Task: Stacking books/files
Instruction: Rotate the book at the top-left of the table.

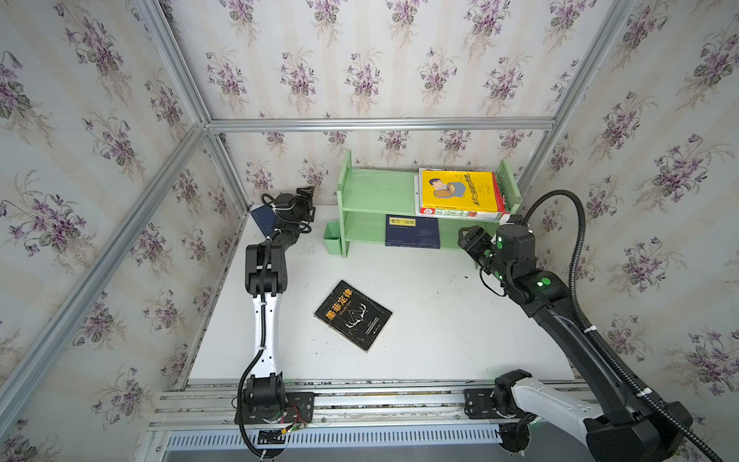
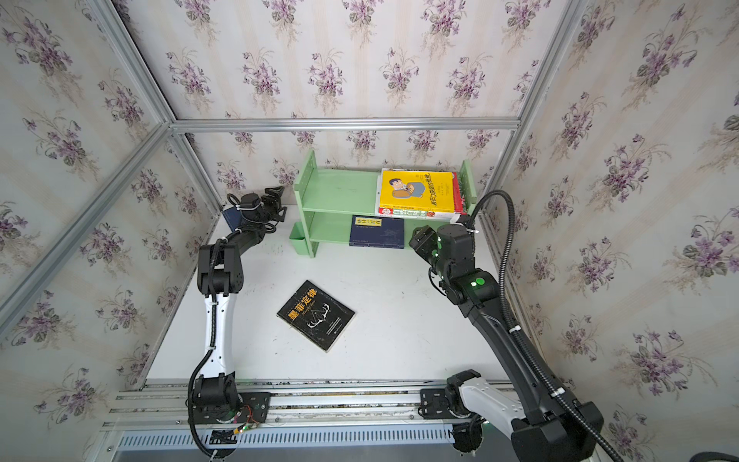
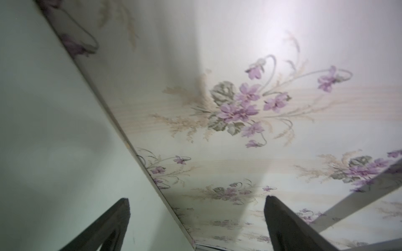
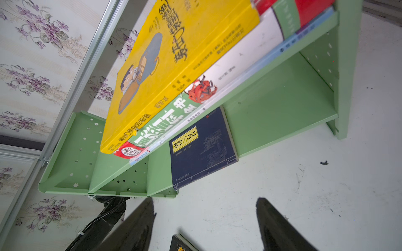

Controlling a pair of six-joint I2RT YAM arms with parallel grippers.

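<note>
Black antler book (image 1: pixel 352 316) flat at bench (image 1: pixel 440 328) centre, not yet stacked; navy book (image 1: pixel 262 219) loose at 10 o'clock. Yellow book (image 1: pixel 460 191) topping pile on green shelf (image 1: pixel 376 192) at 1 o'clock, second navy book (image 1: pixel 412 232) below. Left gripper (image 3: pixel 196 197), right gripper (image 4: pixel 205 199): both spread wide, empty.

Green two-tier shelf (image 1: pixel 376 192) standing at the back of the white table (image 1: pixel 440 320), against floral wallpaper (image 1: pixel 360 72). Small green bin (image 1: pixel 332 241) sitting against one end upright. Aluminium frame bar (image 1: pixel 380 125) running across the back wall. Slotted metal rail (image 1: pixel 380 400) lying along the table's front edge. Dark scuffs showing on the tabletop.
</note>
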